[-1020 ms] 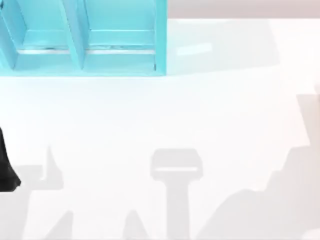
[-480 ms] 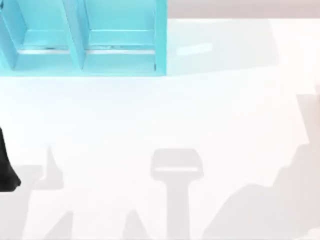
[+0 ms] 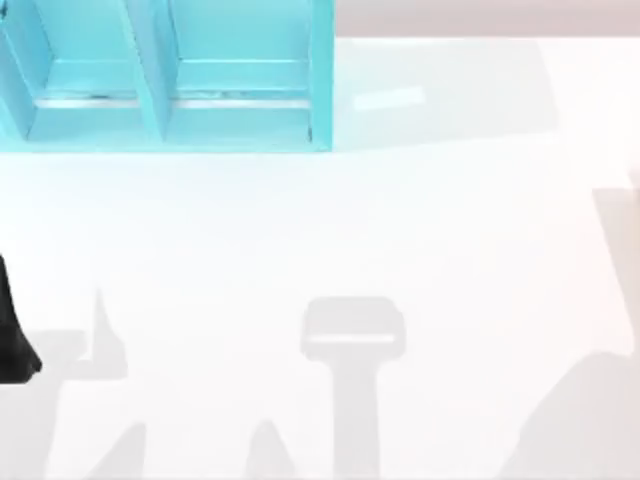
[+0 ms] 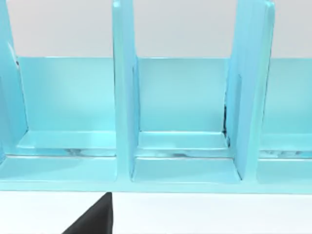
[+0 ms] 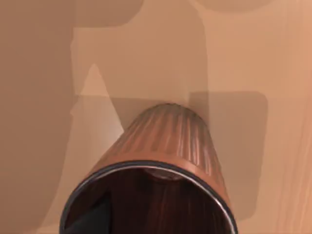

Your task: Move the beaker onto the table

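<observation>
Top view: turquoise shelf unit (image 3: 170,75) at table (image 3: 400,230) far-left edge.

Left arm (image 3: 12,335): a matte black, tapering body part at the top view's left edge; a black wedge-shaped finger (image 4: 95,218) of the same plain finish in the left wrist view.

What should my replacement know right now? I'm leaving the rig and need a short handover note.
Left arm: parked at the table's left edge, its wrist camera facing the turquoise shelf unit.
Right arm: its wrist view looks down the beaker from close up, rim toward the camera, pale surface beyond it. Whether the fingers grip it cannot be told.
Table: no beaker in the top view.
Done: nothing confirmed as placed.
Left: get the beaker standing on the table, then release and retreat.
</observation>
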`<state>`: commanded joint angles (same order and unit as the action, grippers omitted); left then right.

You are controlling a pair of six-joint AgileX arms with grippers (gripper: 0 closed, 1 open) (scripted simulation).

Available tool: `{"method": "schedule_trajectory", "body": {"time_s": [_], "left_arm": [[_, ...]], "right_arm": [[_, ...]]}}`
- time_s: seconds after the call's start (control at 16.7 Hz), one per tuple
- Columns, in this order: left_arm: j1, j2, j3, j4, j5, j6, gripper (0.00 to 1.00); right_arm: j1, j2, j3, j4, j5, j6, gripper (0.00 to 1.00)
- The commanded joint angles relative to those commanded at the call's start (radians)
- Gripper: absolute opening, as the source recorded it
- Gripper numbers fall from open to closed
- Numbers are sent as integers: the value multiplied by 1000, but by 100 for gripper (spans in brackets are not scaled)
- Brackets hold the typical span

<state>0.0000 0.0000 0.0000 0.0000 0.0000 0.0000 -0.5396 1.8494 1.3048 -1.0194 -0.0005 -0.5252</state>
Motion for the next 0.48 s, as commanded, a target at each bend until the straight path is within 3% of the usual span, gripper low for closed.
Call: {"method": "schedule_trajectory", "body": {"time_s": [0.42,0.48], "left_arm": [[0,0,0,0,0,0,100],[0,0,0,0,0,0,100]], "right_arm": [[0,15,-62,67,0,0,100],[0,15,-62,67,0,0,92]]}}
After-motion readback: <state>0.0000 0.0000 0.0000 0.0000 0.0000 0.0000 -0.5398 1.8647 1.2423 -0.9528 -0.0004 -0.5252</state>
